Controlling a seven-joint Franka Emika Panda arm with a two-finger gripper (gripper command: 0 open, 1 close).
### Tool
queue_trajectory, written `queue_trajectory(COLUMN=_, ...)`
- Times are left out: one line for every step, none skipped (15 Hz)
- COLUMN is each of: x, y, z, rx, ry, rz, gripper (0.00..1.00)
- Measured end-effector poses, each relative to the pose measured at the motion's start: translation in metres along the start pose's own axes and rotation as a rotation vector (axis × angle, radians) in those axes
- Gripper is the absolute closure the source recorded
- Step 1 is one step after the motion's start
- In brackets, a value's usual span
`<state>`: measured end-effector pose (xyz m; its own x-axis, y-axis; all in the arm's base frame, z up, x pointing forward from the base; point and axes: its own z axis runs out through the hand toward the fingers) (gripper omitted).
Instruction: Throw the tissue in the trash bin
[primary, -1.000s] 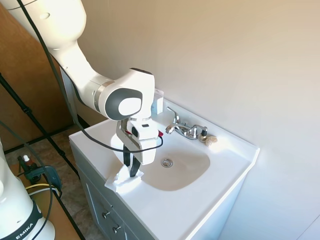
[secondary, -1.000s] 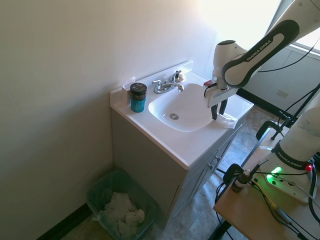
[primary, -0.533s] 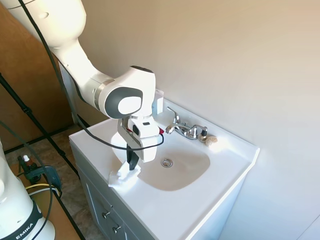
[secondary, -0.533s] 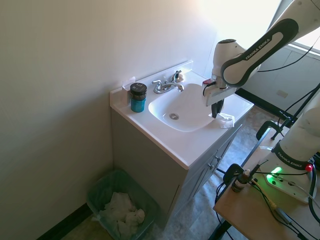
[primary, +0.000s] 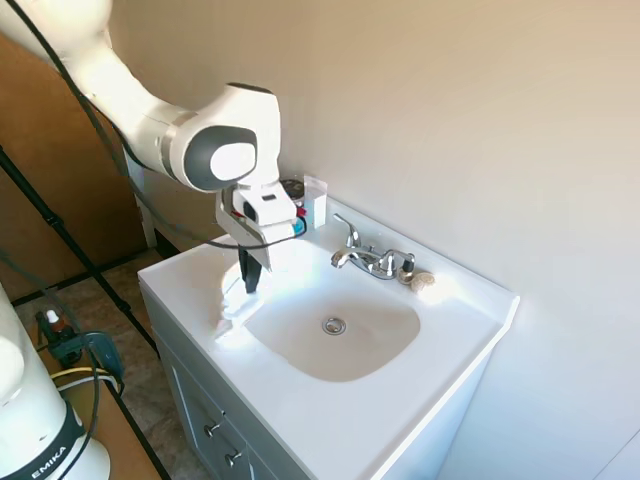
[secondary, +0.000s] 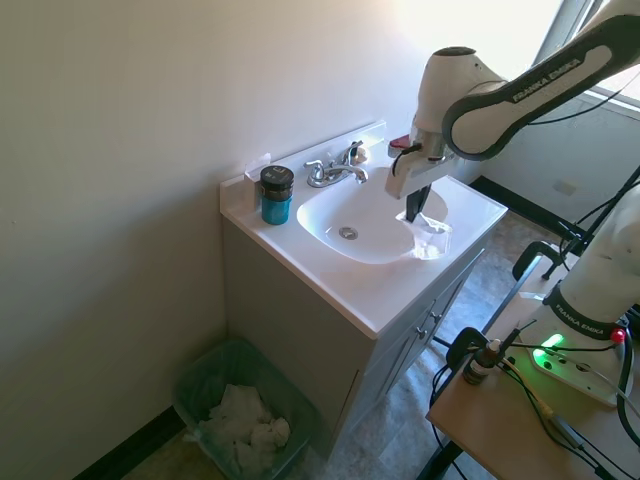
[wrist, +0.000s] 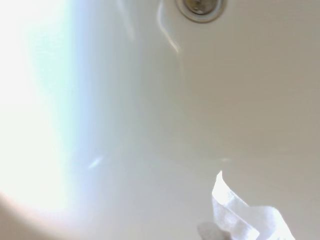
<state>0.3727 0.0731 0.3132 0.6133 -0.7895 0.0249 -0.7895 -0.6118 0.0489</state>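
At far left in the second exterior view, down on the floor beside the vanity: trash bin (secondary: 192, 372), open-topped and already holding crumpled white paper. Stands well apart from the work above and much lower, so probably calls for a long carry over the counter edge and then a plain drop.

Further right, on the counter corner by the wall: blue jar (secondary: 276, 195) with a dark lid, upright, just beside the faucet (secondary: 335, 172). Both off to the side, though possibly near the carry path toward the bin.

Next, the sink (secondary: 360, 290) with its drain (secondary: 348, 233) at the bottom of the basin; nothing lying in the bowl.

At right, above the basin's near edge: gripper (secondary: 417, 212), pointing straight down, fingers clenched on the top of the tissue (secondary: 430, 238). Pinched by an upper fold only, so the rest dangles below the fingertips as a loose white flap, apparently clear of the counter or barely so. Looks like a light hold, enough for something soft and weightless, but risks a slip if swung fast.

In the wrist view, the same white strip rising from the lower edge over the pale bowl, confirming the hold over the sink rather than over the bin.

Judged as grasp done, carry to the bin yet to come.
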Motion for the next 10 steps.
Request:
queue_trajectory(x=-0.022, y=-0.008, z=-0.015, rx=0.011, ry=0.022, rz=-0.021, gripper=1.0)
queue_trajectory(x=-0.047, y=-0.016, z=-0.031, rx=0.021, ry=0.047, rz=-0.044, gripper=1.0)
queue_trajectory(x=-0.073, y=-0.027, z=-0.047, rx=0.032, ry=0.075, rz=-0.065, gripper=1.0)
queue_trajectory(x=-0.098, y=-0.039, z=-0.061, rx=0.044, ry=0.099, rz=-0.086, gripper=1.0)
queue_trajectory(x=-0.121, y=-0.052, z=-0.073, rx=0.058, ry=0.12, rz=-0.103, gripper=1.0)
queue_trajectory(x=-0.14, y=-0.066, z=-0.08, rx=0.067, ry=0.138, rz=-0.119, gripper=1.0)
queue_trajectory(x=-0.156, y=-0.08, z=-0.084, rx=0.07, ry=0.153, rz=-0.137, gripper=1.0)
queue_trajectory(x=-0.171, y=-0.095, z=-0.085, rx=0.068, ry=0.165, rz=-0.157, gripper=1.0)
queue_trajectory(x=-0.184, y=-0.111, z=-0.084, rx=0.066, ry=0.174, rz=-0.176, gripper=1.0)
queue_trajectory(x=-0.197, y=-0.127, z=-0.079, rx=0.063, ry=0.185, rz=-0.195, gripper=1.0)
